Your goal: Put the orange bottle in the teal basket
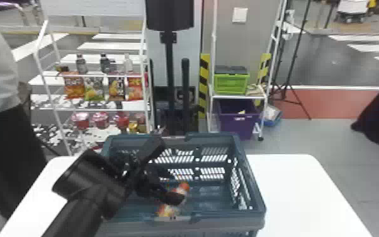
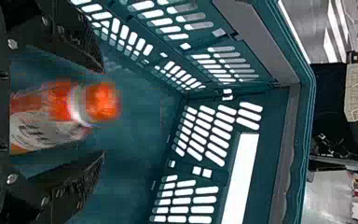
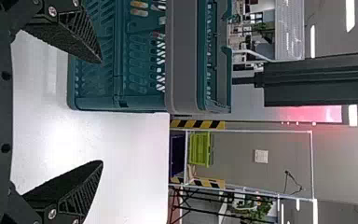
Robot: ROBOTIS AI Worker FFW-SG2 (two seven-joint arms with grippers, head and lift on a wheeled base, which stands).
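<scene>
Orange against teal: found the orange bottle (image 2: 65, 109) inside the teal basket (image 1: 256, 189) on the desk (image 1: 296, 195), between the well-parted fingers of the left gripper (image 2: 105, 112). Noted teal showing along both flanks, so judged free of any pinch; could not tell whether resting on the basket's bottom. Seemed light to middling in weight, smooth, a little slippery, stiff enough at the cap (image 2: 103, 101), with some give lower down. For any hold, was best taken around the body (image 2: 32, 126), under the white ring (image 2: 78, 106), never by the cap. Over the desk near the basket, saw the right gripper (image 3: 101, 112), likewise wide and empty.
</scene>
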